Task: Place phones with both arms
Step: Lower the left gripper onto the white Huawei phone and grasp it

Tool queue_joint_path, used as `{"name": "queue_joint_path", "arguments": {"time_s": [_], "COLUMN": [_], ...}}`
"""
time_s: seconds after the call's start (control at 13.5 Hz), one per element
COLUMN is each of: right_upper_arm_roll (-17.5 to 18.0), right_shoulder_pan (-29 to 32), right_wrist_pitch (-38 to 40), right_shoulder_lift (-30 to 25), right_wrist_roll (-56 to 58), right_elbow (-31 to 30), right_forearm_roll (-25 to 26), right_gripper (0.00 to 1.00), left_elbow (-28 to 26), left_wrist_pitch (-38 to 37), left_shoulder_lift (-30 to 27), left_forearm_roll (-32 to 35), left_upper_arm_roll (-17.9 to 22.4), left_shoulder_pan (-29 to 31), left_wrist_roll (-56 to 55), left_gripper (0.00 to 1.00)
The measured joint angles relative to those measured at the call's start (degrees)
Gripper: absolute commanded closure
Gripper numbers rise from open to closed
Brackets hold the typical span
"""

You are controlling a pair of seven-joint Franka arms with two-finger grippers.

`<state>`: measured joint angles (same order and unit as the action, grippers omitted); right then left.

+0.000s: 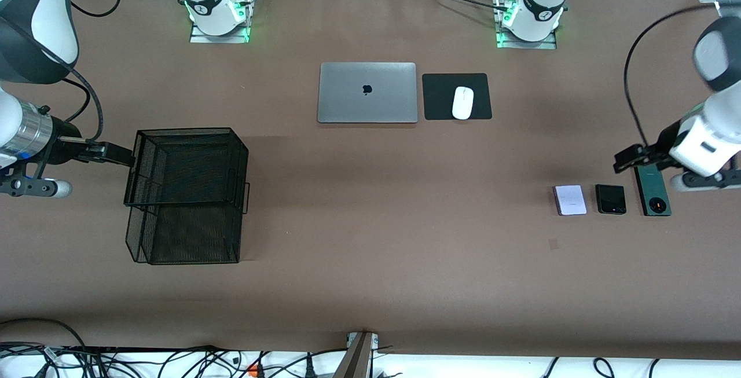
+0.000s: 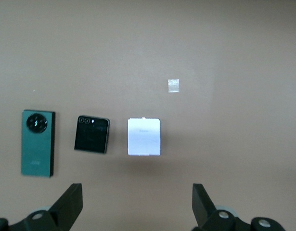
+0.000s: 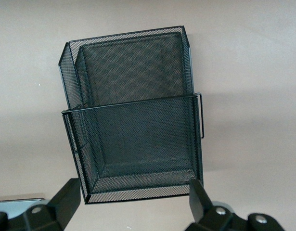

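My left hand hangs open over the counter above the green phone, the black phone and lilac phone beside it in a row toward the left arm's end. My right hand hovers open and empty by the mesh basket. The phones lie flat and close together, so my fingers may skid off or nudge a neighbour. The laptop bears an apple logo; no writing is readable.
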<state>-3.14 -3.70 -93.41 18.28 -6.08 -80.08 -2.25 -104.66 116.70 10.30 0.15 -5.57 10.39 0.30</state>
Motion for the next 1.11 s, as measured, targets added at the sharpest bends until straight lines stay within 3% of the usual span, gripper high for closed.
{"name": "queue_joint_path", "arguments": {"time_s": [0.22,0.74,1.11], "right_upper_arm_roll": [-0.05,-0.08,-0.1], "right_shoulder_pan": [0.03,0.04,0.06], "right_wrist_pitch": [0.03,0.05,0.08], "right_shoulder_lift": [0.0,0.0,0.0], "right_wrist_roll": [-0.01,-0.02,-0.03], "right_elbow": [0.0,0.0,0.0], "right_forearm_roll": [0.0,0.0,0.0], "right_gripper": [0.0,0.0,0.0], "left_elbow": [-2.83,-14.39,-16.14], "left_wrist_pitch": [6.72,30.96,38.63], "left_shoulder_lift": [3.61,10.98,15.22], "left_forearm_roll": [0.0,0.0,0.0], "left_upper_arm_roll": [0.08,-0.22,-0.21], "left_shoulder_pan": [0.57,0.4,0.38], "left_wrist_roll": [1.67,1.43,1.25], "left_gripper": [0.0,0.0,0.0]}}
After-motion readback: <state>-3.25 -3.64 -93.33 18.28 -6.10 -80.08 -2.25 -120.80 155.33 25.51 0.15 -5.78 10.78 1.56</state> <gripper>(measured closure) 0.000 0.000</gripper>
